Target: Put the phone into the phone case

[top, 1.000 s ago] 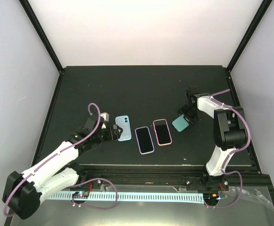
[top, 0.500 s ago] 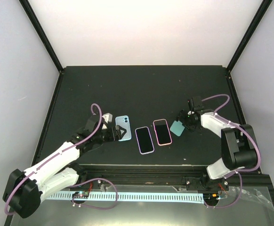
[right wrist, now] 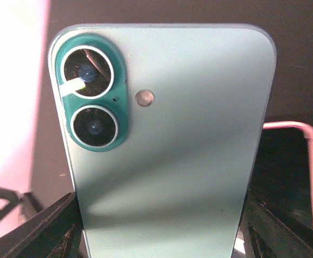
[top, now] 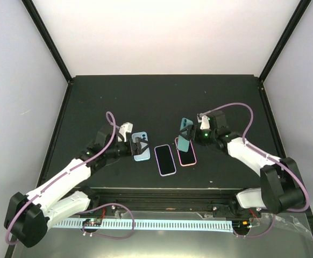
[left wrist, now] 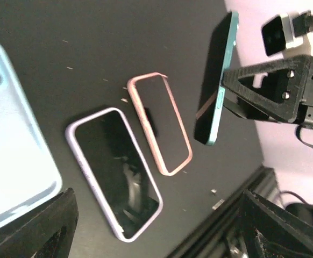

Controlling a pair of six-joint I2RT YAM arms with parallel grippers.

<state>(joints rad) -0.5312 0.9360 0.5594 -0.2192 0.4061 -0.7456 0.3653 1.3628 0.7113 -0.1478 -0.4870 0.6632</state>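
Observation:
My right gripper (top: 190, 137) is shut on a teal phone (top: 185, 133) and holds it upright, off the table, just above the top end of a pink case (top: 186, 151) with a phone in it. In the right wrist view the phone's back (right wrist: 167, 156) fills the frame, camera lenses up, with the pink case's rim (right wrist: 307, 161) behind it. The left wrist view shows the phone edge-on (left wrist: 218, 86) beside the pink case (left wrist: 159, 129). My left gripper (top: 139, 145) is open over an empty light blue case (top: 141, 146), which lies open side up.
A purple-rimmed case with a glossy dark face (top: 165, 159) lies between the light blue case and the pink case; it also shows in the left wrist view (left wrist: 113, 172). The table's front rail (top: 189, 191) runs just below them.
My right arm swung left with the teal phone, from the table's right side to above the pink case, tipping it upright. My left gripper edged right over the light blue case.

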